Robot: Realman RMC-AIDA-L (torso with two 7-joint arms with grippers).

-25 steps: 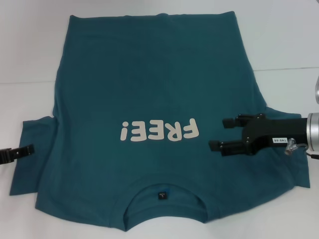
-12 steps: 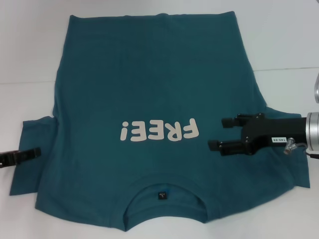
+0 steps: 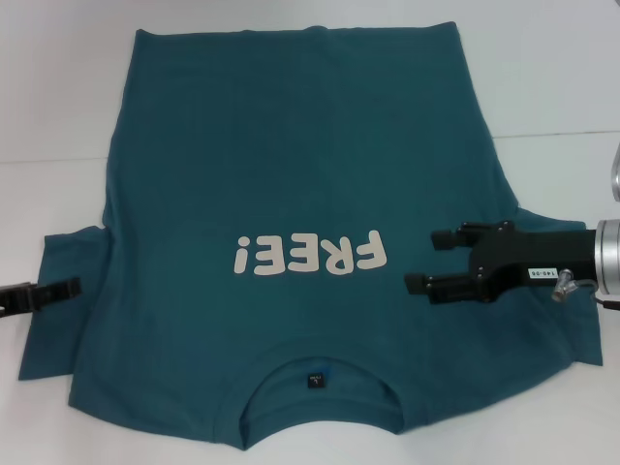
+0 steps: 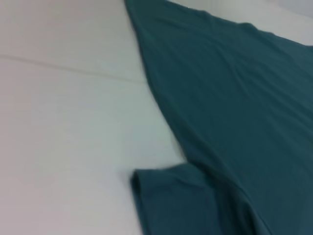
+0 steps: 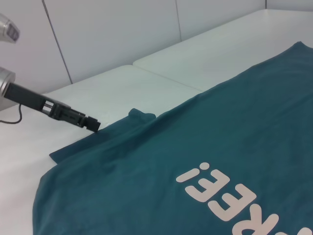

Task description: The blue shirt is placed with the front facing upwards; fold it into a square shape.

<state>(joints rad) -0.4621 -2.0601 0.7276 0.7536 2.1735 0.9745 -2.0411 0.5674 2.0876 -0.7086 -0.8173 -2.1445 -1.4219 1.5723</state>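
Note:
The blue shirt (image 3: 291, 155) lies flat, front up, on the white table, with its collar and small dark neck label (image 3: 314, 381) nearest me. The cream letters "FREE!" (image 3: 310, 254) read upside down. My right gripper (image 3: 426, 260) is open and empty, hovering over the chest just right of the letters, above the right sleeve (image 3: 552, 329). My left gripper (image 3: 74, 287) shows as one thin dark bar, shut, with its tip over the outer part of the left sleeve (image 3: 63, 329). It also shows in the right wrist view (image 5: 94, 125), at that sleeve's edge. The left wrist view shows the shirt's side (image 4: 234, 98) and sleeve (image 4: 171, 200).
The white table (image 3: 58, 116) extends bare to the left and right of the shirt, with a seam line (image 3: 48, 160) across it. White wall panels (image 5: 98, 39) stand behind the table's far side.
My left gripper has moved a little to the right, further over the left sleeve. My right gripper and the shirt have not visibly moved.

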